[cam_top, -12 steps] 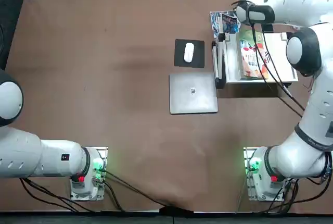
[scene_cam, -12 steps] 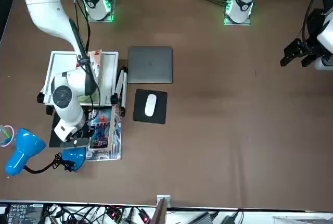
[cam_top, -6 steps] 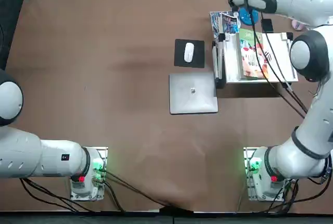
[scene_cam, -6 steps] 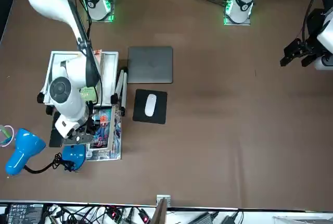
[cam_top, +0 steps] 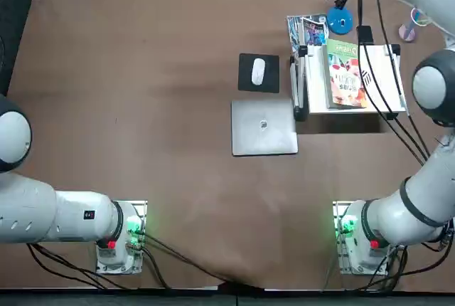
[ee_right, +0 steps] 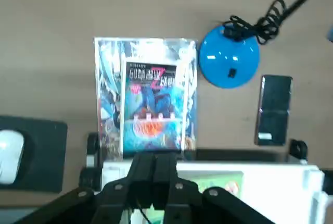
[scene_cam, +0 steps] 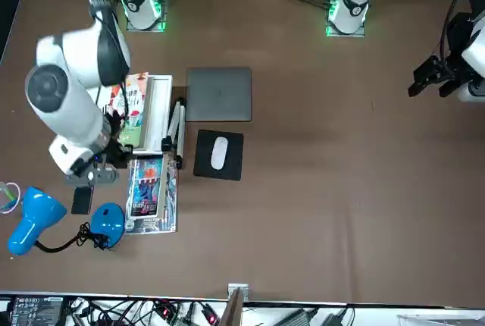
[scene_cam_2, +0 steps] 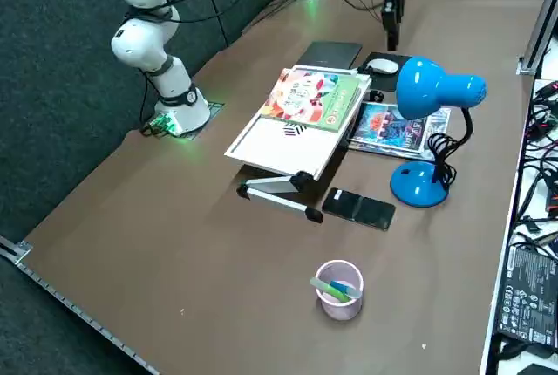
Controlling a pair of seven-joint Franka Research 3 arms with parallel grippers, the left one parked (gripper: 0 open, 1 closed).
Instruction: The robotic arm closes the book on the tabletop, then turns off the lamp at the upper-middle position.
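Count first: one book [scene_cam_2: 305, 96], one lamp [scene_cam_2: 417, 185], one white stand [scene_cam_2: 283, 144], one laptop [cam_top: 264, 127], one mouse [cam_top: 258, 71], one mouse pad [cam_top: 269, 82], one phone [scene_cam_2: 358, 208] and one cup [scene_cam_2: 339, 307]. There are two pens in the cup, a green one [scene_cam_2: 333, 291] and a blue one [scene_cam_2: 346, 289]. Also one booklet [ee_right: 153, 108] sitting on one bigger glossy magazine [ee_right: 108, 104].

The book's closed, lying flat on the stand with its green and red-orange cover up. The lamp is upright on the brown tabletop [scene_cam: 318, 205], off past the stand's far edge from the robot, with its round blue base, bright blue head and a dark cord bunched up by the neck. The phone lies on the table near that base, and the cup is on the robot's right of it.

The laptop is shut, on the robot's left of the stand. The mouse is on its pad just beyond the laptop, and the magazine is flat on the table beyond the stand.

The right gripper [ee_right: 154, 157] is up in the air around the stand's far edge, between the book and the phone, fingers pressed together with nothing in them.

As for stuff in the way: black cables [cam_top: 381, 84] from the robotic arm [scene_cam: 64, 87] cross over the book and stand in the top view, and in the front view the arm hides part of both.
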